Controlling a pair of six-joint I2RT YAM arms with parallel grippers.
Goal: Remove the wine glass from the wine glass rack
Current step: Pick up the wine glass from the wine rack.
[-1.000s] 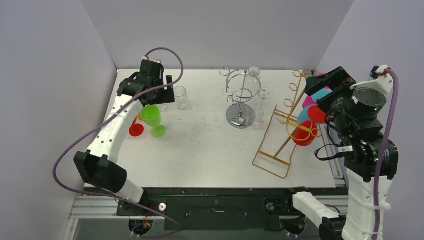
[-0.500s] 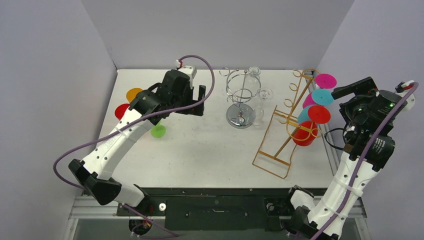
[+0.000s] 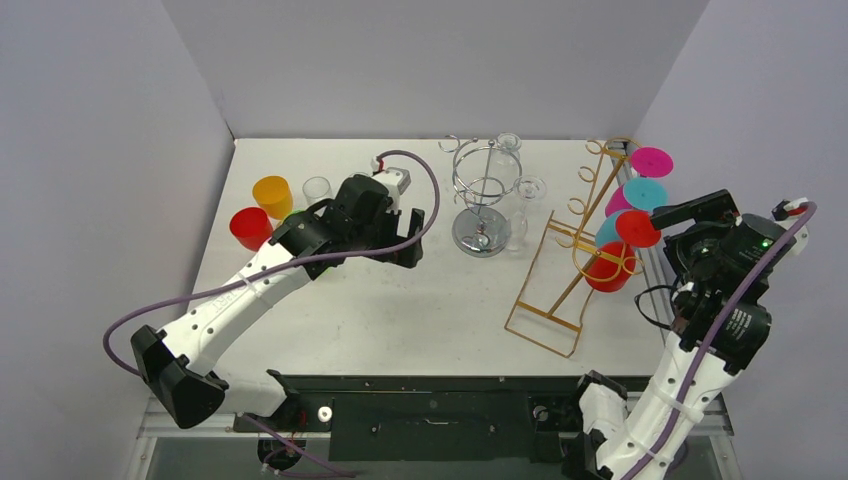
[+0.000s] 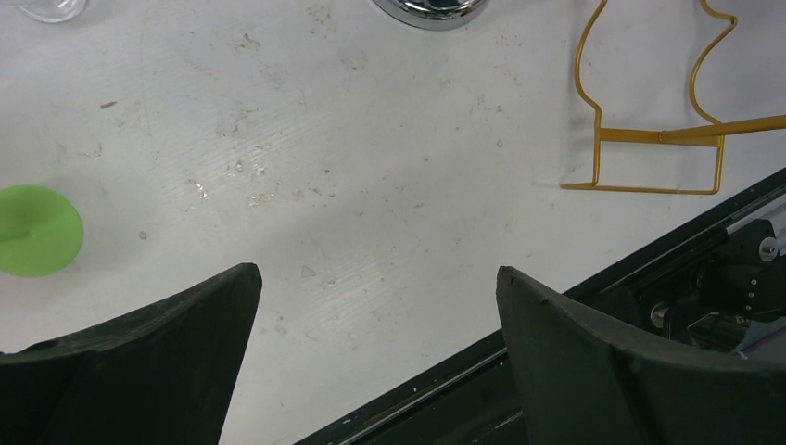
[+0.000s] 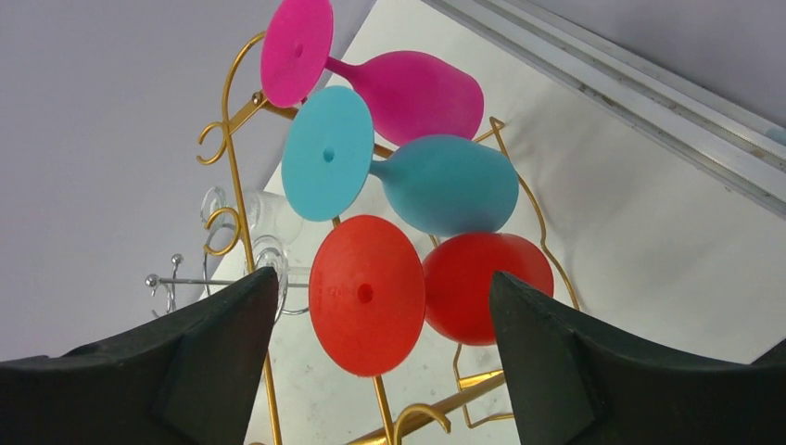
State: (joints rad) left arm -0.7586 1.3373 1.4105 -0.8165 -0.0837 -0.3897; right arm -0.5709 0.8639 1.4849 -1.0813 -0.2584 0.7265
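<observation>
From above first. Big swing by the left gripper (image 3: pixel 412 238): gone from the far-left corner, now out over the middle of the table (image 3: pixel 400 310), jaws spread wide, nothing in them. Parked back at the left: a red glass (image 3: pixel 248 226), an orange glass (image 3: pixel 271 192), a clear glass (image 3: pixel 317 190). Looks like one delivery done. Over on the right, a move down by the right gripper (image 3: pixel 672 216) at the gold rack (image 3: pixel 545 300), now just beside it. Hanging on that rack: pink wine glass (image 3: pixel 652 161), teal wine glass (image 3: pixel 645 192), red wine glass (image 3: pixel 608 272). Reads as lining up the next pick, probably the red.

Down the left wrist. Wide-open jaws again, bare tabletop between them. At the left edge, the foot of the green glass (image 4: pixel 37 230), standing free. Rack's foot and a sliver of the silver stand (image 4: pixel 431 9) up top, both cut off by the frame.

Through the right wrist. Jaws gaping, gripping nothing, framing the red foot dead centre but well short of it. Pink and teal stacked above. Hard to follow the stems along the wire; no telling how the red one sits in its slot. Faint clear shapes behind, too blurred to count.
</observation>
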